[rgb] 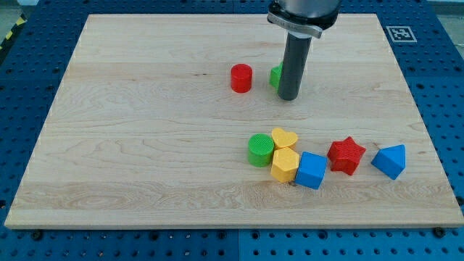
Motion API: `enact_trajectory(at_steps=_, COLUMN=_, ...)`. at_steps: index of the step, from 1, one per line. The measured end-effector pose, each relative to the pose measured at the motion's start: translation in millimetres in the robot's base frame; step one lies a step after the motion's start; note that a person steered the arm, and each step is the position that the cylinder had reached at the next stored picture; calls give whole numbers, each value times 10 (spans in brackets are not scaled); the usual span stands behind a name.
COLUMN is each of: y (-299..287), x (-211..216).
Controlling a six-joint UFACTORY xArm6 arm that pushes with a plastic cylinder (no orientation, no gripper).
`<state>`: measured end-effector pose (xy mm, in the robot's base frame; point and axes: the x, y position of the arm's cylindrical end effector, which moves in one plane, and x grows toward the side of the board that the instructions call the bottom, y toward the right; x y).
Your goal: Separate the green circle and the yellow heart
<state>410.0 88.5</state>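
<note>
The green circle (260,150) lies on the wooden board (145,145) right of centre, touching the yellow heart (284,138) on its right. My tip (289,97) is at the end of the dark rod, well above both toward the view's top. It stands just right of a small green block (275,75), mostly hidden behind the rod.
A red cylinder (241,77) sits left of the rod. A yellow hexagon block (285,164) lies just below the heart, with a blue cube (312,170) against it. A red star (346,155) and a blue triangular block (390,160) lie further right.
</note>
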Motion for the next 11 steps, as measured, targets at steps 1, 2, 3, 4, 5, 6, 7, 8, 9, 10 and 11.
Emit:
enact_trajectory(at_steps=1, y=-175, x=160)
enact_trajectory(at_steps=2, y=-861, x=262)
enact_trajectory(at_steps=3, y=-1332, x=805)
enact_trajectory(at_steps=4, y=-1427, x=1458)
enact_trajectory(at_steps=5, y=-1057, x=1596)
enact_trajectory(at_steps=6, y=-619, x=1386)
enact_trajectory(at_steps=7, y=-246, x=1338)
enact_trajectory(at_steps=8, y=-112, x=1239)
enact_trajectory(at_steps=9, y=-98, x=1008)
enact_trajectory(at_steps=10, y=-98, x=826)
enact_trajectory(at_steps=11, y=-98, x=619)
